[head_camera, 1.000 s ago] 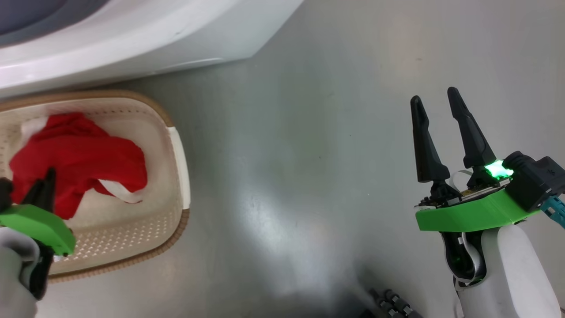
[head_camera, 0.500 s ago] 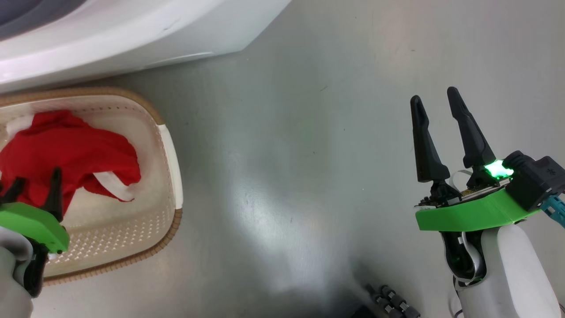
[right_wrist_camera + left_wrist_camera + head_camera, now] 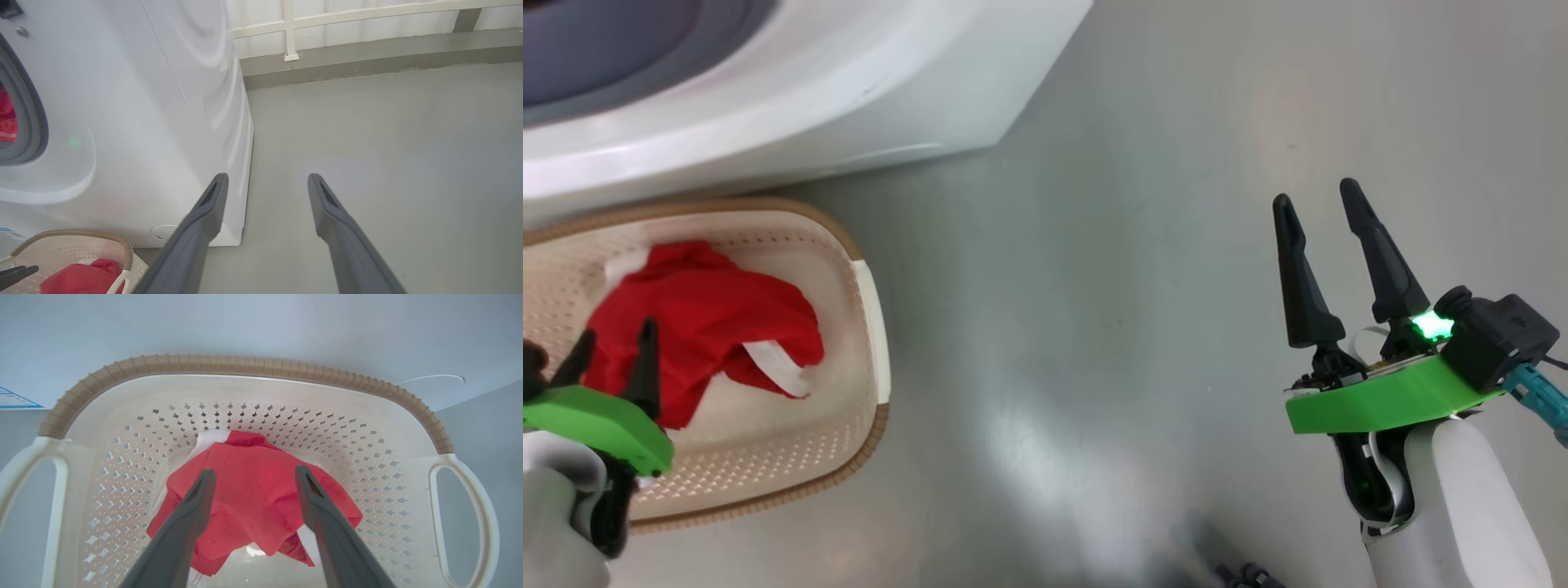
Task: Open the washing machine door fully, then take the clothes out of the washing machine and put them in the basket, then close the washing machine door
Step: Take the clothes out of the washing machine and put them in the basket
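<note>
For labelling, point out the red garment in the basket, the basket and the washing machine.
red garment [image 3: 253, 486], left wrist view, middle of its fabric.
basket [image 3: 872, 327], head view, white side handle.
washing machine [image 3: 130, 130], right wrist view, white front panel.

Grey glossy floor [image 3: 1094, 327]; white railing [image 3: 289, 24] beyond

The left gripper [image 3: 616, 329] and right gripper [image 3: 1316, 192] gape.

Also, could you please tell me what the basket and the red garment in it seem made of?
The basket: likely moulded cream plastic, semi-gloss, with punched holes and a brown woven-look rim. The red garment: soft matte fabric, judging by its folds and stitched hem.
</note>
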